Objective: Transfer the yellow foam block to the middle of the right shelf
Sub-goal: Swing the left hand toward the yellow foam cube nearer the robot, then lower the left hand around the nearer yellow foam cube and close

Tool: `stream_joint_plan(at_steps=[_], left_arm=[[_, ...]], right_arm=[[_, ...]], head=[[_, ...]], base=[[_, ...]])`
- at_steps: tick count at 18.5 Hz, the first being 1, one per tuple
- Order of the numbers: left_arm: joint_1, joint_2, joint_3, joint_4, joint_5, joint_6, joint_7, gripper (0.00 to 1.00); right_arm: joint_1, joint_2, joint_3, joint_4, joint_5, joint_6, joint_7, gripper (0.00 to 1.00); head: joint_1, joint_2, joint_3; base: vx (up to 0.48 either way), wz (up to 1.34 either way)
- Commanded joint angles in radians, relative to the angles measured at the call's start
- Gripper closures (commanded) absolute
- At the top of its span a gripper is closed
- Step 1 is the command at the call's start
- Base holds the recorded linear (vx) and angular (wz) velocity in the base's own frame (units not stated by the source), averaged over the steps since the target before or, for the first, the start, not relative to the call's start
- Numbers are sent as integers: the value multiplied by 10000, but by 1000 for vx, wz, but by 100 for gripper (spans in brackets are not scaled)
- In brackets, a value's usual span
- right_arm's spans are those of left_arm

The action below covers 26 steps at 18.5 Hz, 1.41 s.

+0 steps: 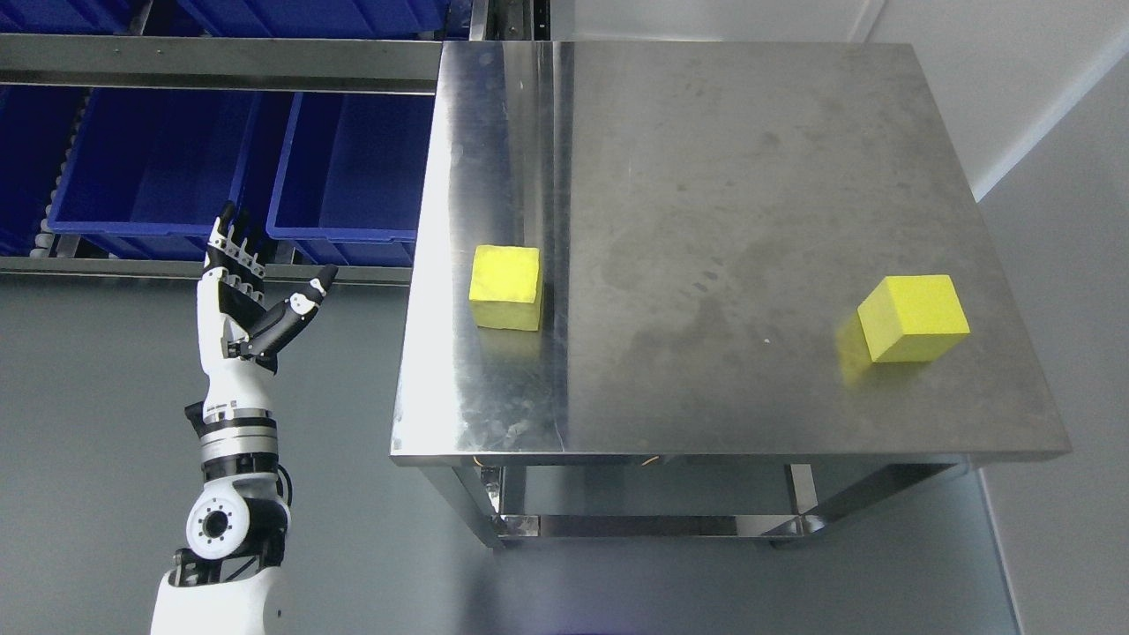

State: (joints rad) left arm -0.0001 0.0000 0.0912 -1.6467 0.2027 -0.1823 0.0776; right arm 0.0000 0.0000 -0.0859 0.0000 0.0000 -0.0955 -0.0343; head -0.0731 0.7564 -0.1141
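Two yellow foam blocks lie on the steel table. One block sits near the table's left edge. The other block sits near the right edge, turned at an angle. My left hand is raised over the floor left of the table, fingers spread and empty, well apart from both blocks. The right arm does not show.
Blue bins stand on a rack at the upper left, behind the left hand. A lower crossbar shows under the table. Grey floor lies left of and in front of the table; a white wall is at the right.
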Motion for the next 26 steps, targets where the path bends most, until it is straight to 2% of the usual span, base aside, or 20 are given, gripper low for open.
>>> stream_joint_plan(at_steps=[1,4,8,11,13,16,18,22,26], left_arm=[[308,174,-84,53,-94,-2,7,0],[292,174,-84,38,-94,-48,7,0],[-257,174,-129,23,-140,-600,-344,0],[-1269,274,-160,23,-216,-570,-1554,0],[-1914,734,-389,23,-491,-570,-3266,0],[-2391,1041,-773,-39,-523,-478,-5694,0],[-2392,1180,-820,-222,-523,-463,-6082,0],[-2407,2266,-1417,-483,-554,-51,-7155,0],[-2698,3693,-1785,-576,-660,182,-7249,0]], right_arm=[[15,-175,0,-175,31,4,6,0],[15,-175,0,-175,31,4,6,0],[15,-175,0,-175,31,4,6,0],[15,-175,0,-175,31,4,6,0],[15,-175,0,-175,31,4,6,0],[15,-175,0,-175,31,4,6,0],[15,-175,0,-175,31,4,6,0],[15,-175,0,-175,31,-11,6,0],[15,-175,0,-175,31,4,6,0]], head=[[0,0,0],[0,0,0],[0,0,0],[0,0,0],[0,0,0],[0,0,0],[0,0,0],[0,0,0],[0,0,0]], base=[[0,0],[0,0],[0,0],[0,0],[0,-5],[0,-4],[0,0],[0,0],[0,0]])
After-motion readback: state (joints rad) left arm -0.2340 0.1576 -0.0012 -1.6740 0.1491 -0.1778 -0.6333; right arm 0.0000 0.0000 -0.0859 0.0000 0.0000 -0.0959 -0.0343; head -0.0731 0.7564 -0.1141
